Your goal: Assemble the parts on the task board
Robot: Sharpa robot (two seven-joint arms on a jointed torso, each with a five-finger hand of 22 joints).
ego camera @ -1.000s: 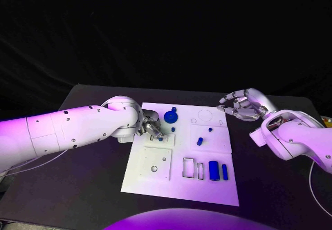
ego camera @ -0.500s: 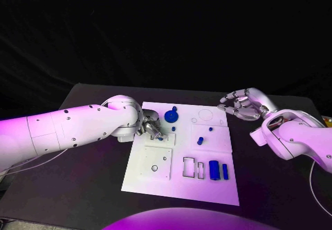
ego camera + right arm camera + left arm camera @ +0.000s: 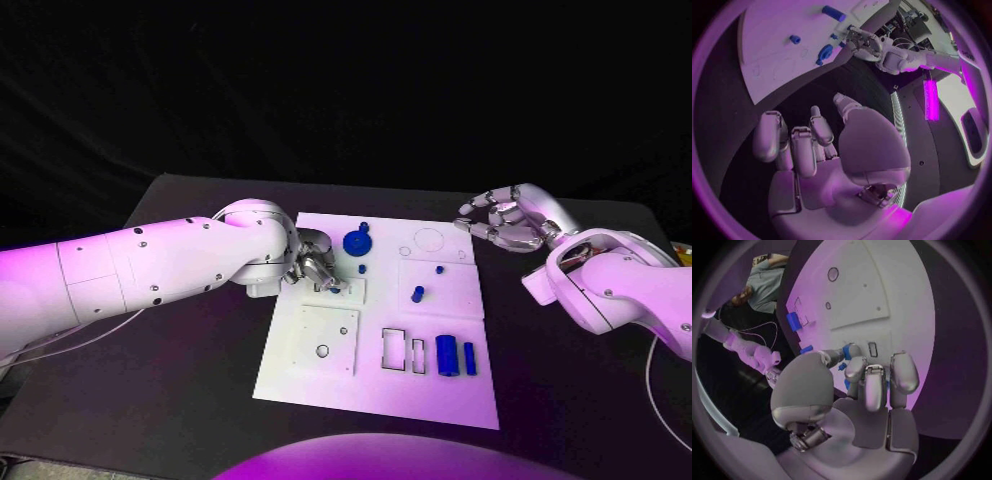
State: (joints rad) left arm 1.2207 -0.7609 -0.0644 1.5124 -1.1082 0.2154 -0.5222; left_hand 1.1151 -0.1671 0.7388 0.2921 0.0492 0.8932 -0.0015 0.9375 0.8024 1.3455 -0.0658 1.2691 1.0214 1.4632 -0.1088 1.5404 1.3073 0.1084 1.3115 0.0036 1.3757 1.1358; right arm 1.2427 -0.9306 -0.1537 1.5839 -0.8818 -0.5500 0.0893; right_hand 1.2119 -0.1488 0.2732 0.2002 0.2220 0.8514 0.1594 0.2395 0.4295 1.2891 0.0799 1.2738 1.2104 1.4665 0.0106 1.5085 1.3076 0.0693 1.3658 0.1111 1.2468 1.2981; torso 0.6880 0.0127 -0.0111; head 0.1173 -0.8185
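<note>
While the black table [image 3: 188,330] holds the white task board [image 3: 378,390], left hand [image 3: 317,266] bent over the board's far left part, pinching a small blue part [image 3: 844,366], right hand [image 3: 500,222] curled and holding nothing past the board's far right corner, blue disc [image 3: 355,242] near the far edge.

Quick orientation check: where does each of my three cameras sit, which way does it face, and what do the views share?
Head view: on the robot's head, looking down at the task board; both arms enter, left hand, right hand.
Left wrist view: behind the left hand, facing the board.
Right wrist view: behind the right hand, facing across the board.
Shared: all show the board and the left hand.
</note>
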